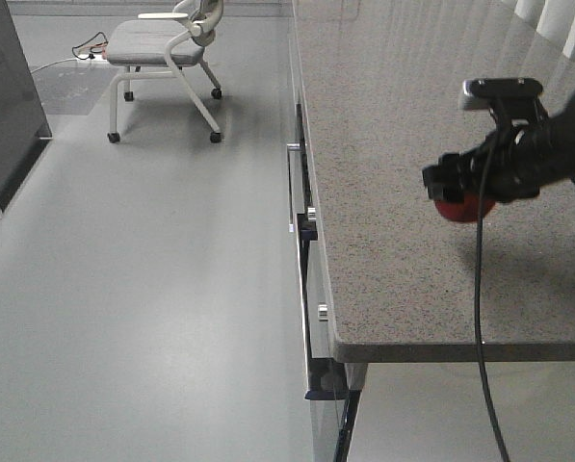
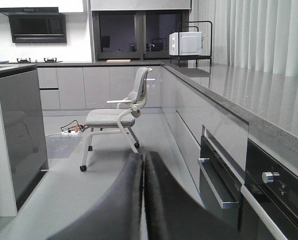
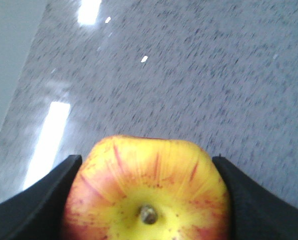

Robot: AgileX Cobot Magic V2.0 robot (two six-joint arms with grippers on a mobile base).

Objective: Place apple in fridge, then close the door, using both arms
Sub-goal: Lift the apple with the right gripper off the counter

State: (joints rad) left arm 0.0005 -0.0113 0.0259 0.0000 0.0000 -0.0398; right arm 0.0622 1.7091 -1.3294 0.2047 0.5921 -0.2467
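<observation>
Right claw is clamped on the apple, one finger either side, out over the speckled tabletop. Left claw is pinched closed, holding nothing, pointing across the floor towards a chair.

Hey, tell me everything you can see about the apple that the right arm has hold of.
The apple is small and round with smooth skin. It is yellow around its stem dimple and streaked and speckled red toward the sides, and it looks plain red from the front camera. Its short brown stem faces the wrist camera. The right gripper is shut on it, black on both sides. It is over the speckled grey counter; it is held clear of the surface.
</observation>
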